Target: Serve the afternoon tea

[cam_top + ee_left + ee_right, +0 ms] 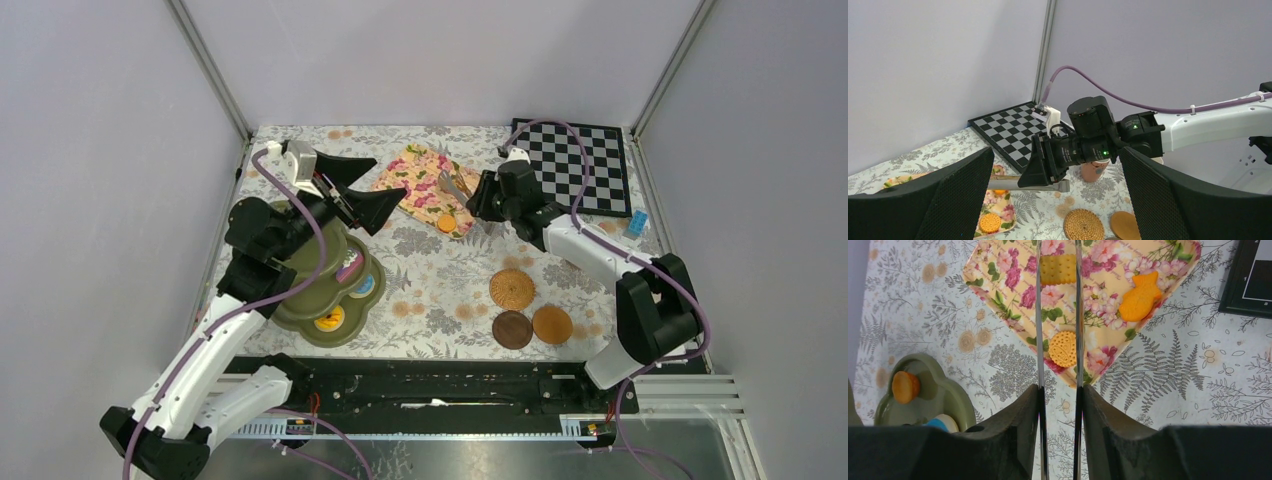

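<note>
My right gripper [478,200] [1059,390] is shut on the metal tongs [1039,315], whose two arms reach out over the floral tray [1108,260]. A round biscuit [1063,347] lies between the tong arms, with a square biscuit [1058,269] and an orange fish-shaped one [1140,297] on the same tray. The olive-green stand [300,305] at the left carries small pastries [330,320]. My left gripper [390,175] [1055,155] hangs open and empty above the stand, facing the tray. A brownish-pink mug [1095,171] stands behind the right gripper. Three round coasters [512,288] lie at the front right.
A black-and-white chessboard [580,165] lies at the back right, with a small pale blue thing [637,222] beside its near corner. Grey walls close in the floral tablecloth [440,280] on three sides. The right arm stretches over the table's right half.
</note>
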You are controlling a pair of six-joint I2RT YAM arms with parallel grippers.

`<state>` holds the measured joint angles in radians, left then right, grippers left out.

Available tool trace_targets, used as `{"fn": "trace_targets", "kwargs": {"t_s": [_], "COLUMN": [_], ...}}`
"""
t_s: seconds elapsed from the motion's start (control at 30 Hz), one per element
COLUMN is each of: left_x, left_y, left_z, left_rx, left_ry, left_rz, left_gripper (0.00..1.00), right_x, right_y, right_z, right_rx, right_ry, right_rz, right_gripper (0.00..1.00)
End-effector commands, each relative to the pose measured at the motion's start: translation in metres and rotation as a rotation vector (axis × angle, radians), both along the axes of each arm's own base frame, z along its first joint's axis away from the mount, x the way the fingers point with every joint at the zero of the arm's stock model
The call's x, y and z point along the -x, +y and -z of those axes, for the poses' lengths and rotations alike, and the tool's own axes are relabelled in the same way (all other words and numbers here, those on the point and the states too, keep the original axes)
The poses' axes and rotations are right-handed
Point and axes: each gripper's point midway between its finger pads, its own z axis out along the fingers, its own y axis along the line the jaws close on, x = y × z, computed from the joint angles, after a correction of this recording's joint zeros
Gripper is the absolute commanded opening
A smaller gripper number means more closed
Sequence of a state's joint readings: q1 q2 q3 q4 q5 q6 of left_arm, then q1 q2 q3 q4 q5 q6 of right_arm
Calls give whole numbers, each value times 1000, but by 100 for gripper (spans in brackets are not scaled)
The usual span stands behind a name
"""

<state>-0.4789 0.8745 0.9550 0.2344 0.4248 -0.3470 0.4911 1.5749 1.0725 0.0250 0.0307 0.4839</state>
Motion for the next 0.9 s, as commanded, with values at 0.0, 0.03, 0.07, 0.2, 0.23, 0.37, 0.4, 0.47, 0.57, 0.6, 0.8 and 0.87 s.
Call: {"fn": "trace_targets", "kwargs": {"t_s": [0.0,0.03,0.07,0.2,0.23,0.37,0.4,0.47,0.57,0.6,0.8,0.87], "left_x": [5,6,6,5,5,7,7,9,10,10,27,33], "left_y": [9,10,12,21,24,37,40,45,52,55,72,75], "left_z": [-19,-20,-22,-29,-31,-39,-41,-44,-48,-49,-75,-85], "left_rx": [30,30,32,40,44,62,66,76,86,92,160,181], "left_ry": [-72,-75,-81,-98,-104,-129,-134,-144,-156,-158,-205,-220], "left_rz": [-39,-46,-55,-104,-118,-180,-192,-214,-241,-254,-287,-289], "left_gripper": [99,99,99,99,99,99,99,99,99,99,99,99], "right_x": [-4,-3,-3,1,2,11,15,22,39,45,91,105], "right_y": [7,6,6,7,8,13,15,21,33,38,75,86], "right_z": [-38,-39,-41,-52,-56,-77,-85,-101,-129,-140,-183,-194], "right_rx": [-123,-128,-133,-156,-162,-194,-208,-239,-310,-335,-408,-423], "right_ry": [-82,-86,-89,-104,-111,-149,-160,-182,-208,-221,-264,-273], "right_rz": [-12,-13,-14,-34,-44,-95,-117,-163,-254,-286,-449,-492], "right_gripper": [40,41,40,41,41,41,41,41,40,40,39,39]}}
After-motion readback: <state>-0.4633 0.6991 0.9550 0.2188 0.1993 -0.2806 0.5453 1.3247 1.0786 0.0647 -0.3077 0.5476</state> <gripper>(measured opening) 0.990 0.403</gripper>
